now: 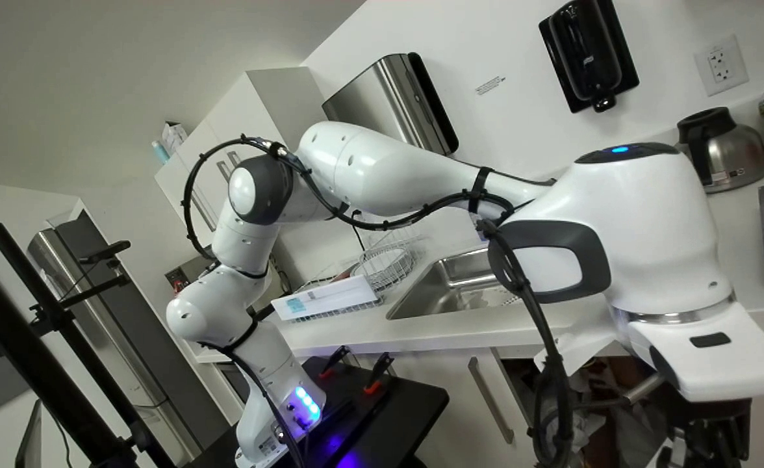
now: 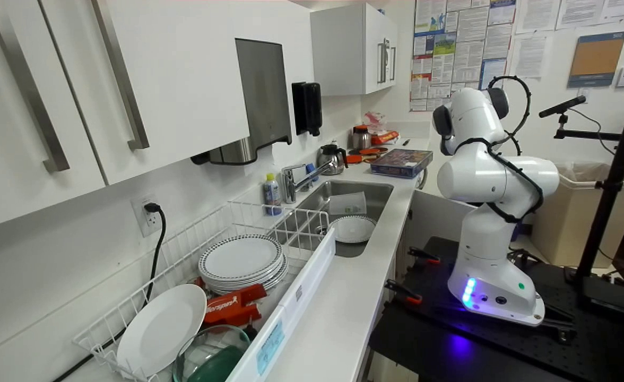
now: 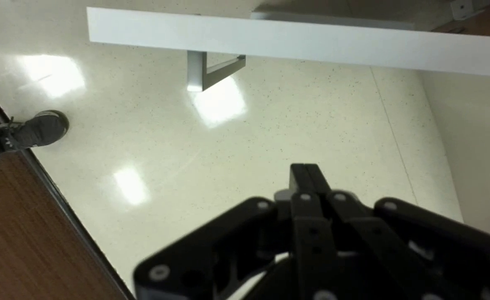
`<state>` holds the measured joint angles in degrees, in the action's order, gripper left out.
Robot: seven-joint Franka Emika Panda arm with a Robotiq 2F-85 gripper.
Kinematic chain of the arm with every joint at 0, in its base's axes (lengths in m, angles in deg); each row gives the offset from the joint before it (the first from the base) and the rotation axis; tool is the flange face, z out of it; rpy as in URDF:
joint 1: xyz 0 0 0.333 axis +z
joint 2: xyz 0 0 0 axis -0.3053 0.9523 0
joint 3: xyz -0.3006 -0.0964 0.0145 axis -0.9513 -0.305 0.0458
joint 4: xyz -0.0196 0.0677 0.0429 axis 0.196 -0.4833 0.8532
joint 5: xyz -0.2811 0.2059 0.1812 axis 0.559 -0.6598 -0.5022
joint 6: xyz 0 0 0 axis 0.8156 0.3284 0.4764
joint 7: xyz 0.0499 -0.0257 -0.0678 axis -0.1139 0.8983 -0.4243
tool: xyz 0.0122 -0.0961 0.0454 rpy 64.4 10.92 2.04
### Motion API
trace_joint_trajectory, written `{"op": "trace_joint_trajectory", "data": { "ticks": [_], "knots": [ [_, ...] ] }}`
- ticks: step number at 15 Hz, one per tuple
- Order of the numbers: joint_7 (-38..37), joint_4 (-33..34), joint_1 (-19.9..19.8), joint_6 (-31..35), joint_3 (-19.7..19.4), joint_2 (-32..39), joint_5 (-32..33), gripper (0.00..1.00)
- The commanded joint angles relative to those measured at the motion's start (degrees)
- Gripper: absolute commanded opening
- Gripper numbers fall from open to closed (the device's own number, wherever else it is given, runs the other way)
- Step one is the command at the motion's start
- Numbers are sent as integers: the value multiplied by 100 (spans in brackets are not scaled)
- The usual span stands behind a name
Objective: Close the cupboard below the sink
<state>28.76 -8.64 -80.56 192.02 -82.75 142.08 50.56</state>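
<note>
Closest in the wrist view is the black pincer, its fingertips together, with nothing held. Beside it, in an exterior view, runs the white cupboard, its interior partly exposed. One door stands open, apart from the fingertips, with its silver handle on the pincer's side. I judge the step is lining up; next, it should push that face to swing the door home.

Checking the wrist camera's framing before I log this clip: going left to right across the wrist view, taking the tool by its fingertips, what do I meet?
Gray shoe, silver bar handle, tool, pale surface at the right edge.
</note>
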Motion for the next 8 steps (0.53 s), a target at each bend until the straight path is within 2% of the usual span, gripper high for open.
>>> {"op": "trace_joint_trajectory", "data": {
  "ticks": [1,8],
  "knots": [
    [-217,397,-127,-252,216,297,184,0],
    [-201,405,-221,-760,443,480,115,0]
  ]
}}
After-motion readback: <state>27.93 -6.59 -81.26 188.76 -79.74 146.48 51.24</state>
